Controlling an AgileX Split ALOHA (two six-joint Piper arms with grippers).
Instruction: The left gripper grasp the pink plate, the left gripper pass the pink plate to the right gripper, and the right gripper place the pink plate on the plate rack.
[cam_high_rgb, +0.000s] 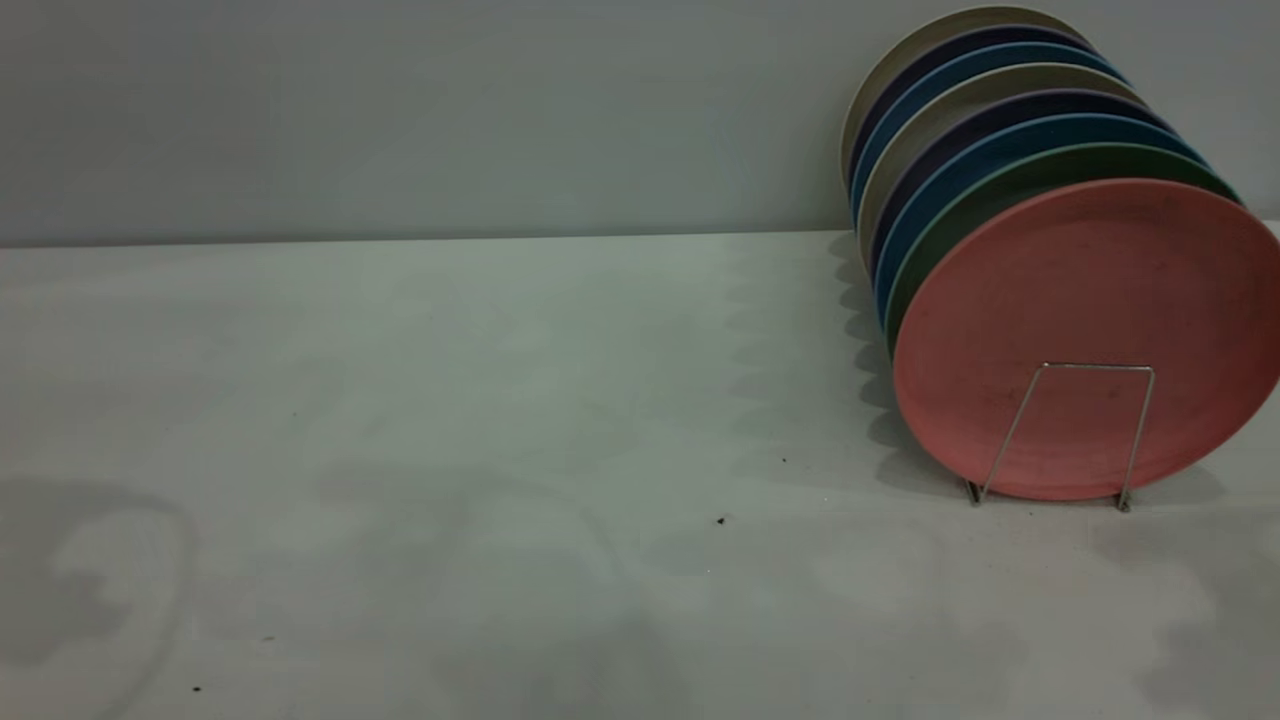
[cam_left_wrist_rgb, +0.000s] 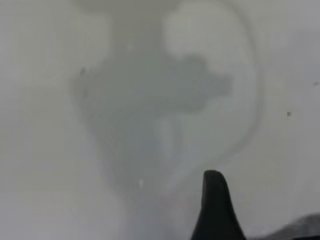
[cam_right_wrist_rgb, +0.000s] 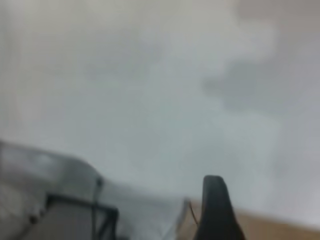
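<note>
The pink plate (cam_high_rgb: 1090, 320) stands on edge at the front of a row of plates in the plate rack, leaning back on a dark green plate (cam_high_rgb: 960, 215). A wire loop of the rack (cam_high_rgb: 1100, 367) rises in front of its lower part. Neither gripper shows in the exterior view. In the left wrist view only a black tip of the left gripper (cam_left_wrist_rgb: 214, 207) shows, over bare white table with the arm's shadow. In the right wrist view only a black tip of the right gripper (cam_right_wrist_rgb: 214, 210) shows, over white table near its edge. Neither holds anything that I can see.
Behind the green plate stand several more plates on edge, blue (cam_high_rgb: 930, 190), dark purple and beige, at the table's back right near the grey wall. The white table (cam_high_rgb: 450, 400) bears arm shadows at its front left and front right and a few dark specks.
</note>
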